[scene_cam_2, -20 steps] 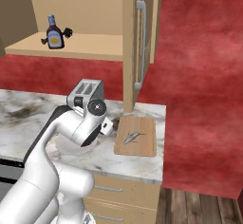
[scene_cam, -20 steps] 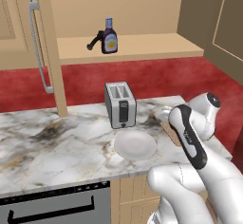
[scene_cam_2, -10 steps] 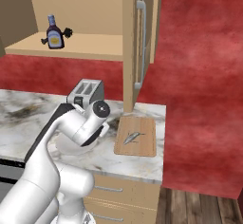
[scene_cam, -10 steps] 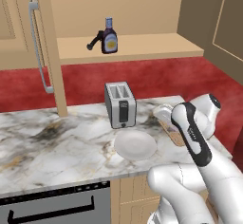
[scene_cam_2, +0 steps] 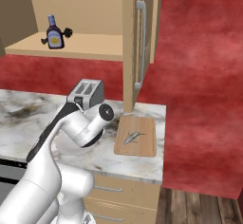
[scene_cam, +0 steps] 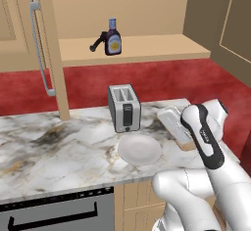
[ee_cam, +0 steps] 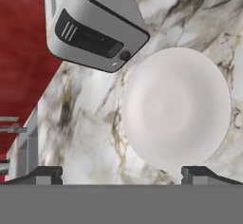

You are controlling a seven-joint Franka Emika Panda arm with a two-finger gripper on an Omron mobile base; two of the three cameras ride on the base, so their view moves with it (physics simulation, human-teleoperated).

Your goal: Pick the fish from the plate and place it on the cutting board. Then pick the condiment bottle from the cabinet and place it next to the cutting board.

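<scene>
Because the fish point(scene_cam_2: 133, 136) already lay on the cutting board point(scene_cam_2: 142, 147) at the counter's end beside the cabinet point(scene_cam_2: 129, 42) upright, I judged the first half of the task complete and the plate point(scene_cam: 139, 150) bare for that reason. In the hand view the gripper point(ee_cam: 121, 174) hung over the marble counter point(ee_cam: 80, 123), its two dark tips set far apart with nothing between them, the plate's white disc at about 1 o'clock from the tips and the toaster point(ee_cam: 92, 26) at about 11 o'clock. I took that wide, empty stance as readiness for the second pick. The condiment bottle point(scene_cam: 113, 38) stood upright on the cabinet shelf, at roughly 12 o'clock above the toaster in the left base view, with a small black tool point(scene_cam: 97, 44) touching or just beside it at 9 o'clock. The bottle appeared dark purple-brown, with a blue cap and a yellow-and-white oval label facing the room. The fish appeared slim, silvery-grey, and lying diagonally near the board's middle.
</scene>
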